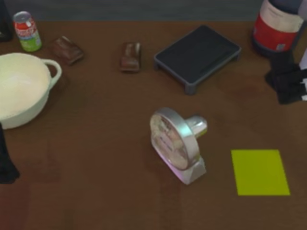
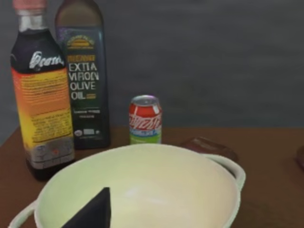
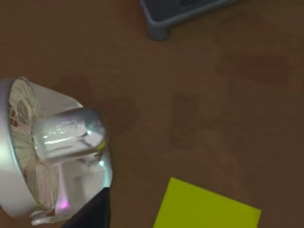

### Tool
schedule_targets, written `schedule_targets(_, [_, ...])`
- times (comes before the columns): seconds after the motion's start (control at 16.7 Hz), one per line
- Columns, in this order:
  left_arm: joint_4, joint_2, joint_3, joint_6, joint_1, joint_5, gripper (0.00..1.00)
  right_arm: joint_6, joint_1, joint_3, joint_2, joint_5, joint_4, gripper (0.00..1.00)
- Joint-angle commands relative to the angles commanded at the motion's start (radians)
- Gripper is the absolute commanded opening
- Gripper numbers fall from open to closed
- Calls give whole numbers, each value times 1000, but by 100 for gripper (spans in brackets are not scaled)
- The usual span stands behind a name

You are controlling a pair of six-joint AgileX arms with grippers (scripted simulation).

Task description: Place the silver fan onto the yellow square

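Fan-wise nothing's done yet: silver fan [image 1: 178, 143] sits untouched mid-table, yellow square [image 1: 260, 172] bare at its 4 o'clock, can't tell either gripper's finger state.

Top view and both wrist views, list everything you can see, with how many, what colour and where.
silver fan: one, silver, table centre, upright
yellow square: one, yellow-green, right of the fan, bare
tray: one, dark grey, behind the fan
bowl: one, cream, handled, left edge
can: one, red and green, far left corner
brown blocks: two, far side, between can and tray
bottles: two, dark, behind the bowl
jar: one, red-labelled, far right corner
left gripper: black, left edge
right gripper: black, right edge
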Motion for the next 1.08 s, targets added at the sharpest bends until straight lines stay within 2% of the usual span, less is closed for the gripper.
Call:
schedule_targets(0.3, [0, 0, 0, 0, 0, 0, 100, 34, 165, 536, 509, -1, -328, 100])
schedule_targets(0.54, [0, 0, 0, 0, 0, 0, 100, 53, 267, 843, 818, 0, -547, 100])
schedule_targets(0.78, [0, 0, 0, 0, 0, 0, 100, 64, 328, 1003, 995, 0, -686, 100])
schedule_targets(1.08, [0, 0, 0, 0, 0, 0, 100, 66, 339, 1028, 1025, 0, -711, 100])
